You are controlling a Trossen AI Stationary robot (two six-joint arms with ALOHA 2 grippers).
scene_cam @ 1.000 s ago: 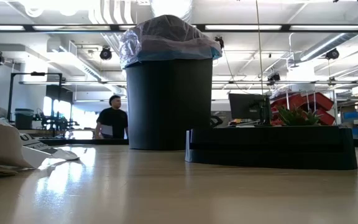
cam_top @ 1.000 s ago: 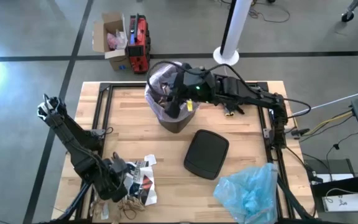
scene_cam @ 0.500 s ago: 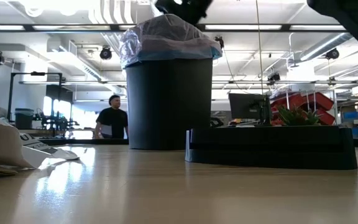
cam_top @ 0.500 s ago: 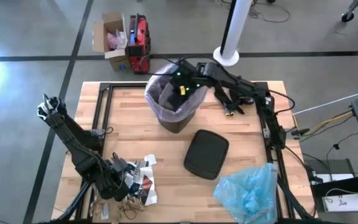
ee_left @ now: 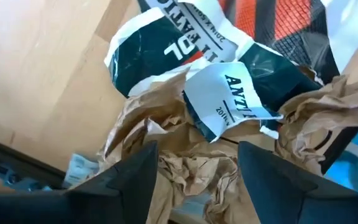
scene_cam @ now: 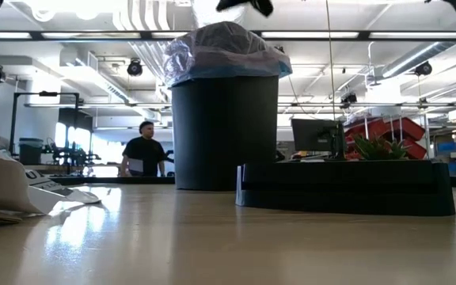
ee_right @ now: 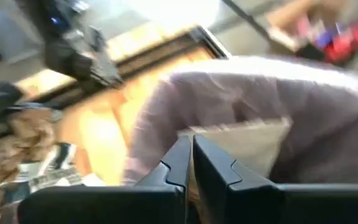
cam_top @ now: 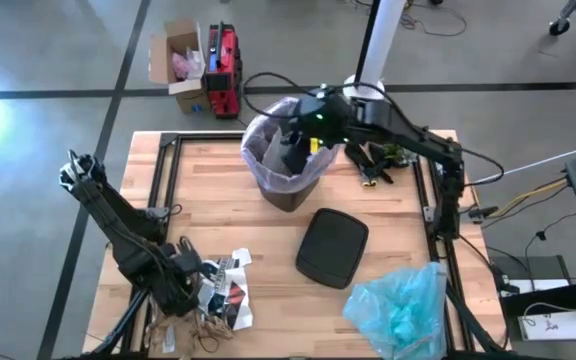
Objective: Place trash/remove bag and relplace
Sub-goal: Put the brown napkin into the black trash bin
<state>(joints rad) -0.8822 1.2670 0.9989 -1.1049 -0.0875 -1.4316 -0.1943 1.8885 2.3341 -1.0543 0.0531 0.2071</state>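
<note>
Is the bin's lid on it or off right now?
Off. The flat black lid lies on the table in front of the bin, whose top shows the pink bag over the rim.

Black lid point(cam_top: 332, 246) flat on worktop point(cam_top: 208, 200). Open box point(cam_top: 178, 60), red case point(cam_top: 223, 70), white pole point(cam_top: 378, 45) on floor beyond.

I see bare worktop point(cam_top: 208, 215) between the trash point(cam_top: 223, 295) and the lined bin point(cam_top: 286, 170). Right gripper point(cam_top: 290, 158) (jaws shut) blocks the bin mouth. A black lid point(cam_top: 332, 247) and blue bag point(cam_top: 400, 305) crowd the near right; left gripper point(cam_top: 190, 285) sits at the trash.
</note>
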